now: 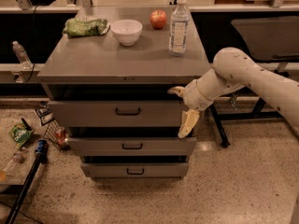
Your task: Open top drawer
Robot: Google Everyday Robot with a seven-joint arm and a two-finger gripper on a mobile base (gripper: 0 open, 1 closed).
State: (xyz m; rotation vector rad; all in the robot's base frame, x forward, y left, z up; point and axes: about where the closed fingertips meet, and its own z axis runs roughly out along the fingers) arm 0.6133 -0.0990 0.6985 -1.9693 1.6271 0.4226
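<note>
The top drawer (93, 115) is the widest grey drawer, just under the cabinet top, with a small dark bar handle (127, 111) at its centre. A dark gap shows above its front. My gripper (183, 107) is at the drawer's right end, well right of the handle. It is open: one finger (175, 91) points left near the drawer's upper right corner, and the other finger (189, 123) hangs down past its lower right corner. It holds nothing. Two narrower drawers (132, 146) sit below.
On the cabinet top (84, 62) stand a white bowl (126, 31), an apple (158, 18), a water bottle (179, 26) and a green bag (85, 27). Litter (20, 134) and a dark pole (28, 181) lie on the floor at left. A dark table frame (219, 129) stands at right.
</note>
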